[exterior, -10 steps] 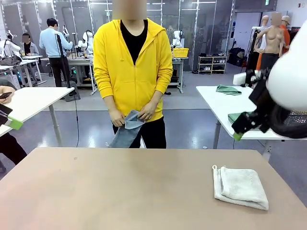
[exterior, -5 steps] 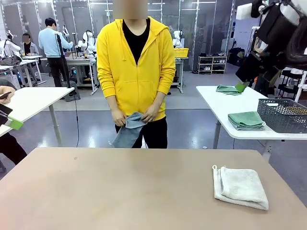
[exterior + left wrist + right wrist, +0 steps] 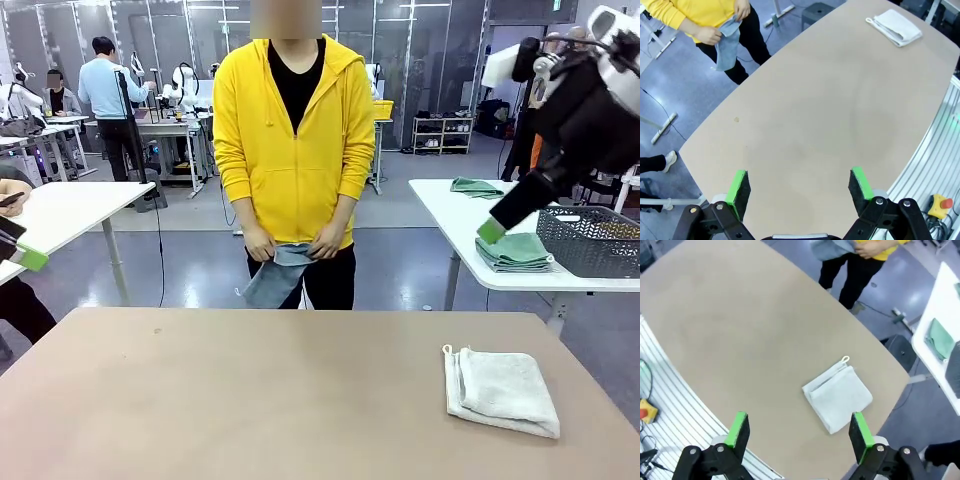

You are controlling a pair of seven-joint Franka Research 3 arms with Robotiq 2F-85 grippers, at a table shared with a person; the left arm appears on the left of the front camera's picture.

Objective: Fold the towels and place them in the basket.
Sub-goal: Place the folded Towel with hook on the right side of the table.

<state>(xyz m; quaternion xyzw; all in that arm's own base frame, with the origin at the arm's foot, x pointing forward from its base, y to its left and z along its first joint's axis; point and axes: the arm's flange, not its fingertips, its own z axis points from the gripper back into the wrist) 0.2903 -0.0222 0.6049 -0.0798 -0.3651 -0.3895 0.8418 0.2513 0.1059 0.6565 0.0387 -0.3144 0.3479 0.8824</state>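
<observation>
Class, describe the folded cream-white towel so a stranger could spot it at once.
Find the wide beige tabletop. Near its right end, seen from the robot, lies the folded cream-white terry towel with a corner loop. The blue-grey towel hangs from the person's hands.

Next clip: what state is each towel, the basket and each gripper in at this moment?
Cream-white towel: folded, lying on the table, untouched.
Blue-grey towel: bunched, hanging from the person's hands.
Basket: upright on the side table.
Left gripper: open, empty, above the table.
Right gripper: open, empty, above the cream-white towel.
</observation>
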